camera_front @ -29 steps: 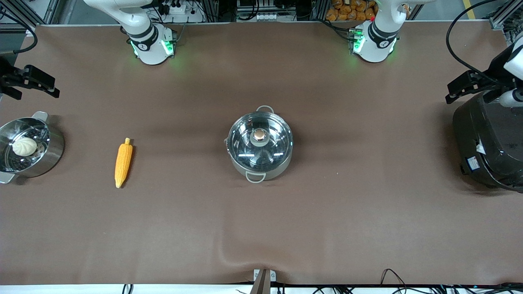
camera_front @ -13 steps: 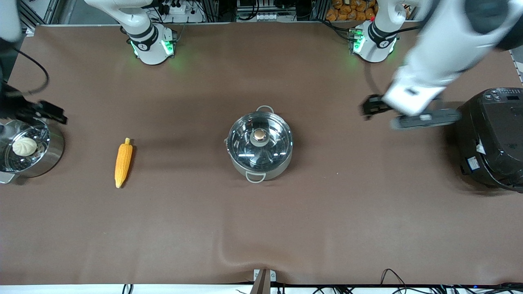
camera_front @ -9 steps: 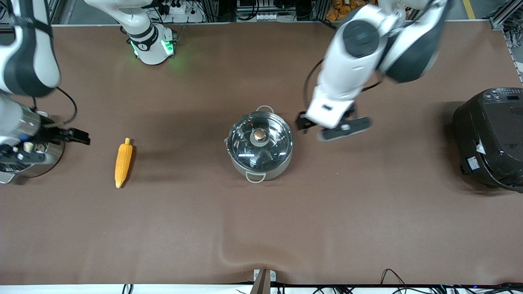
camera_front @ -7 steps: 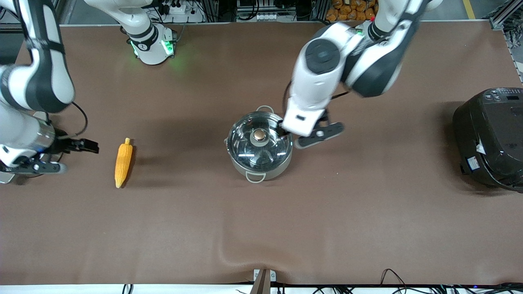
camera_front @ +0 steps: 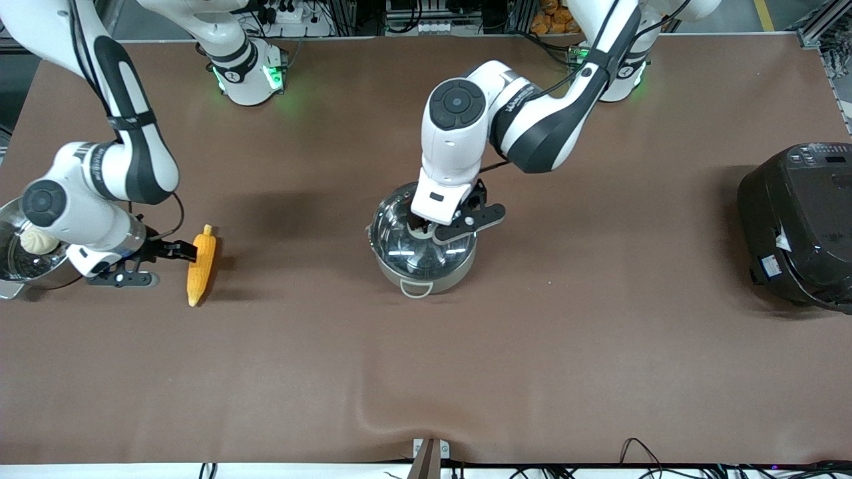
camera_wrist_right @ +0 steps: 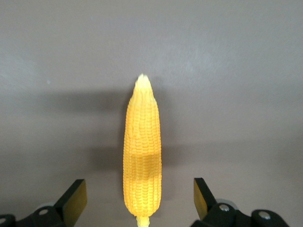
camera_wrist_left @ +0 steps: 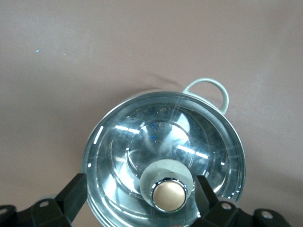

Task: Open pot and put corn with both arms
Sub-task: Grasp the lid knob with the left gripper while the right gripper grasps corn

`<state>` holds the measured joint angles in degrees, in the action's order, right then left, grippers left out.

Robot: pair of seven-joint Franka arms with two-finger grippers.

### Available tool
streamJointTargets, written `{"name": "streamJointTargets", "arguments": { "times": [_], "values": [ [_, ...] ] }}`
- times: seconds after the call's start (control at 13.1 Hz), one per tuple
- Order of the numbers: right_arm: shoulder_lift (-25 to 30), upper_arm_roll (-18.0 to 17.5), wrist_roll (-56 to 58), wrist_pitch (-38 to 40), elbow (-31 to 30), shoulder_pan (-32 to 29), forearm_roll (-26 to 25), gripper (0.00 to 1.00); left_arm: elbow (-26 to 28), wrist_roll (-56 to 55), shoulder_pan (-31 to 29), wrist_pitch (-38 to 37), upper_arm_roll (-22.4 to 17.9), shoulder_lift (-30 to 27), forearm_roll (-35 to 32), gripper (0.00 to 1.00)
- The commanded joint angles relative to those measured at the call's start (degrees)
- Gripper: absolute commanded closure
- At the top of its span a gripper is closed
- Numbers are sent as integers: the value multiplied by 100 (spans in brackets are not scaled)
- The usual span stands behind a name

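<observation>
The steel pot (camera_front: 439, 276) stands mid-table with its glass lid (camera_front: 399, 249) on. My left gripper (camera_front: 428, 229) is open just above the lid. In the left wrist view its fingers (camera_wrist_left: 72, 193) stand wide either side of the copper-coloured knob (camera_wrist_left: 169, 195), not touching it, and the gripper (camera_wrist_left: 140, 197) is empty. The yellow-orange corn (camera_front: 201, 265) lies toward the right arm's end of the table. My right gripper (camera_front: 182, 252) is open right at the cob. In the right wrist view the gripper (camera_wrist_right: 139, 201) has the corn's (camera_wrist_right: 142, 151) stem end between its spread fingers (camera_wrist_right: 75, 198), untouched.
A steel steamer pot (camera_front: 13, 263) with a white bun (camera_front: 32, 241) sits at the table edge by the right arm, partly covered by that arm. A large black cooker (camera_front: 799, 226) stands at the left arm's end. The brown mat bulges near the front edge (camera_front: 393, 406).
Both arms have swung in from the table ends. The left gripper came to the pot lid's knob, the right gripper came to the corn. Pot and corn have not moved.
</observation>
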<state>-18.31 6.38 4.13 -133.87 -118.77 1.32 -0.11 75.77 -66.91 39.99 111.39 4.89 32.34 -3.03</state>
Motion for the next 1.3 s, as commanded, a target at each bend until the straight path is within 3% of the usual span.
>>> {"name": "streamJointTargets", "arguments": {
  "times": [0.0,0.53,0.61,0.69,0.76,1.22],
  "values": [
    [-364,-40,-43,-375,-15,-26,-59,0,-167,-121,141,181,-85,237,-154,0],
    [-1007,-40,-43,-1070,38,9,-42,0,-141,-252,369,560,-85,580,-198,2],
    [-1016,-40,-43,-1088,29,0,-42,14,-132,-314,448,560,-85,580,-206,3],
    [-1051,-40,-43,-1088,20,0,-42,66,-124,-340,449,551,-76,580,-206,7],
    [-1060,-49,-17,-1106,12,-61,-42,100,-115,-358,457,551,-76,580,-206,9],
    [-797,-49,132,-1009,29,-62,-42,100,-45,-385,458,551,-67,624,-215,21]
  ]
}}
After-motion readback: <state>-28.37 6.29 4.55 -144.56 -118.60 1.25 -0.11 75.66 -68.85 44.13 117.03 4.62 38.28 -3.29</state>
